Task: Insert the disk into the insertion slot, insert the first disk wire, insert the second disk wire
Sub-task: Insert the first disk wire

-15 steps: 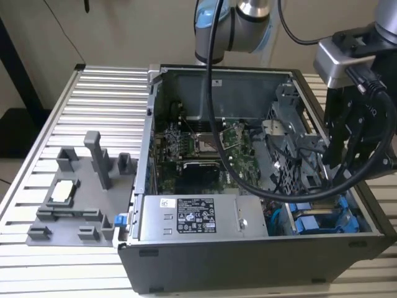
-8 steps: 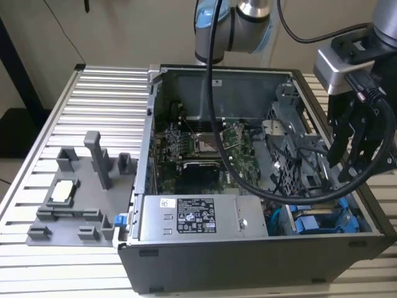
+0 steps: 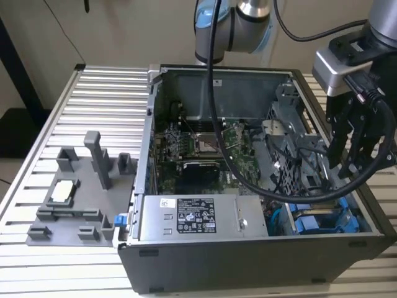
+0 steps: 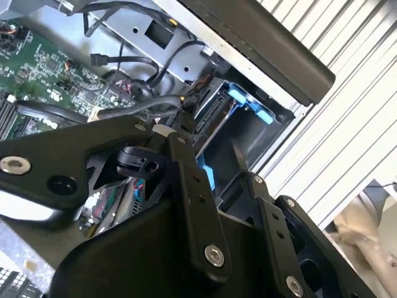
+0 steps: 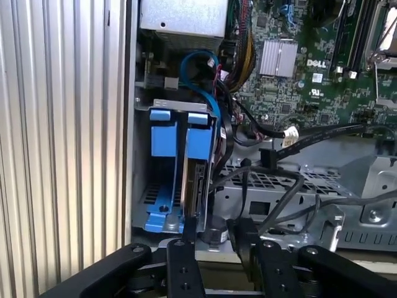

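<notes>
A grey fixture (image 3: 74,192) sits at nine o'clock of the open computer case (image 3: 248,261). Toward five o'clock, the disk (image 5: 197,186) stands seated in the insertion slot (image 5: 160,186). At three o'clock the gripper (image 3: 353,162) hangs, fingers parted, holding nothing.

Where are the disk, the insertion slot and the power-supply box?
the disk (image 5: 198,180), first wrist view, its exposed edge.
the insertion slot (image 5: 175,103), first wrist view, its metal rim.
the power-supply box (image 3: 200,216), exterior view, its white sticker.
</notes>
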### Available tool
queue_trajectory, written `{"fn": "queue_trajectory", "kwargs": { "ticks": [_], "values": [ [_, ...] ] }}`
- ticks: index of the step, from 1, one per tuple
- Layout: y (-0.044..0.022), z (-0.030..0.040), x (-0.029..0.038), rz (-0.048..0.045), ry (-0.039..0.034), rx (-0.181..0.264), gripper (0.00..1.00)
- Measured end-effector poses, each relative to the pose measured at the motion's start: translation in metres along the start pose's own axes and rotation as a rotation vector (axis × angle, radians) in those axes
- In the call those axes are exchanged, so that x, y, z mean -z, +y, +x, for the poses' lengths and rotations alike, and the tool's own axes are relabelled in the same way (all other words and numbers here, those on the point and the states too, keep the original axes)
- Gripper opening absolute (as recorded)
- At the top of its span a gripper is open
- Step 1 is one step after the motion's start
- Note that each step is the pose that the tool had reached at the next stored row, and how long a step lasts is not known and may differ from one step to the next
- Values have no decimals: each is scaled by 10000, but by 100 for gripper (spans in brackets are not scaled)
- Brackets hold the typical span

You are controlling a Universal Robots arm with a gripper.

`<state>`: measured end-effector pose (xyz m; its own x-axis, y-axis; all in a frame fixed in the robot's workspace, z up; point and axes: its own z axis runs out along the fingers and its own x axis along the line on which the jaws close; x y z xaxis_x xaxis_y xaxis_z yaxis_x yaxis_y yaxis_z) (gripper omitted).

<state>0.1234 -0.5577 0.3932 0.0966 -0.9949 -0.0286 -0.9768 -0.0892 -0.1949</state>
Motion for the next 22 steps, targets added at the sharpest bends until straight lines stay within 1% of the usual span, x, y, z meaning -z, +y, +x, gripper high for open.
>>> {"fn": "queue_trajectory", "kwargs": {
  "ticks": [3, 6, 10, 18, 19, 20, 22],
  "values": [
    [8, -39, -12, 137, -6, 111, 41],
    [14, -88, -23, 202, -1, 270, 41],
    [47, -96, -41, 341, 23, 307, 41],
    [48, -97, -45, 353, 31, 313, 41],
    [48, -98, -47, 360, 36, 315, 38],
    [48, -98, -46, 370, 47, 317, 38],
    [49, -98, -47, 401, 60, 319, 26]
  ]
}}
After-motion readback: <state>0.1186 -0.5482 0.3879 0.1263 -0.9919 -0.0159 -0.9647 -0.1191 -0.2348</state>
